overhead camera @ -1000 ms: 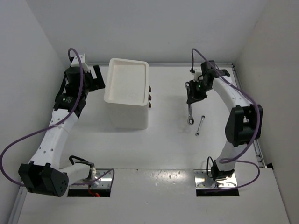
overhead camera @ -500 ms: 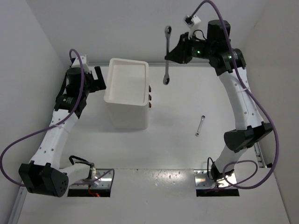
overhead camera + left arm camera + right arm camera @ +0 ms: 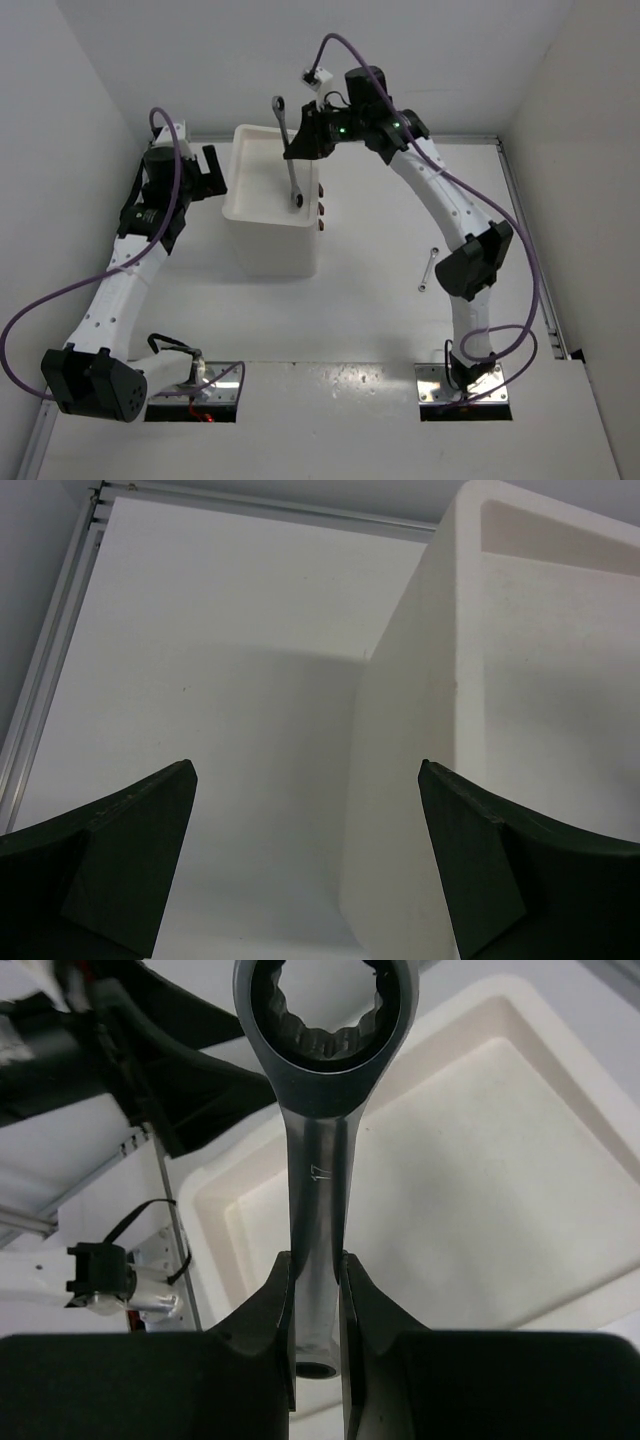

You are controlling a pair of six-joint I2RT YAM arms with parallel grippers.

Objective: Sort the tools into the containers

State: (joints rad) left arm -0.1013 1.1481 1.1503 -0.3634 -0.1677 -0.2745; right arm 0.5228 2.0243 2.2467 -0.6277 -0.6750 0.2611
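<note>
Left gripper stands wide open at 9 o'clock of tall white plastic drawer box, prob. to steady it. Right gripper pinches long silver metal wrench, hung vertical over tray top for drop. Short silver wrench lies at 4 o'clock.

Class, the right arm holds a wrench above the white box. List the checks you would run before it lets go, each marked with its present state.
1. Grip: ok, the right gripper is shut on the long wrench at its shaft.
2. Aim: ok, the long wrench's lower end hangs over the tray on the box.
3. Drop height above the tray: cannot tell.
4. Other arm clear: ok, the left gripper is open beside the box's left wall.
5. Tools all sorted: not ok, a short wrench lies on the table.
</note>
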